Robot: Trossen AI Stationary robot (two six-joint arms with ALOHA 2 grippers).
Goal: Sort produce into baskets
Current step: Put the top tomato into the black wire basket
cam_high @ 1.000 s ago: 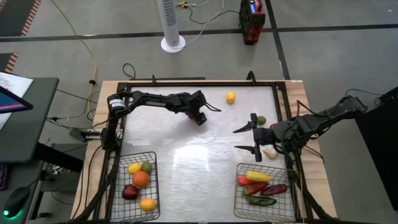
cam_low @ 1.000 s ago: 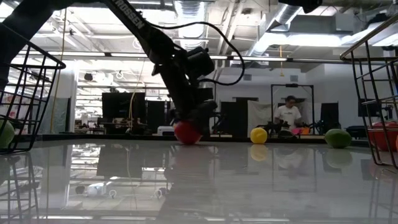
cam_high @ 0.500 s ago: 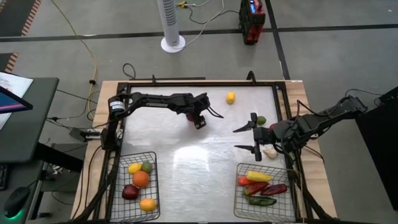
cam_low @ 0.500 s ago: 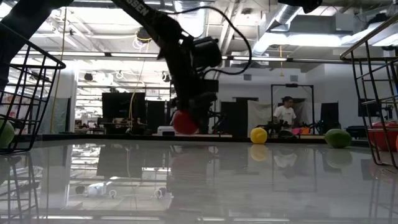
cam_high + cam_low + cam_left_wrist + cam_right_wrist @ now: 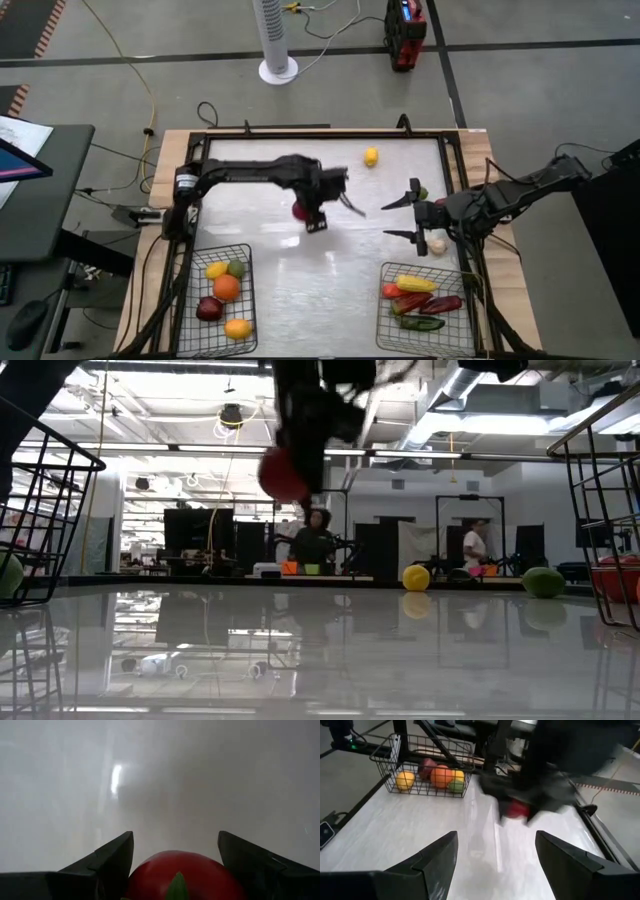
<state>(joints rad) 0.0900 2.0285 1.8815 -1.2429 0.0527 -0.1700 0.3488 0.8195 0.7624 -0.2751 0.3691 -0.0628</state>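
Note:
My left gripper (image 5: 306, 213) is shut on a round red fruit with a green leaf (image 5: 177, 875), high above the middle of the table; the fruit also shows in the low view (image 5: 283, 473). My right gripper (image 5: 404, 215) is open and empty at the table's right side, level, pointing left. The left wire basket (image 5: 222, 298) holds several pieces, red, orange, yellow and green. The right basket (image 5: 425, 295) holds elongated yellow, red and green pieces. A yellow fruit (image 5: 371, 156), a green one (image 5: 421, 194) and a whitish garlic bulb (image 5: 436, 243) lie loose on the table. My left gripper pinches the red fruit by its two opposite sides (image 5: 137, 877) between its two fingers (image 5: 107, 862). The fingers come from above and point down. The fruit is lifted clear of the table, below the gripper (image 5: 283, 473).
A black frame (image 5: 320, 136) runs round the white tabletop. The two baskets stand at the near corners, with open table between them. My right arm (image 5: 520, 195) reaches in over the right edge. People stand in the room beyond the far edge (image 5: 316, 540).
My left gripper has lifted the red fruit off the table at the far side and carried it up and toward the near edge. The fruit now hangs well clear of the tabletop.

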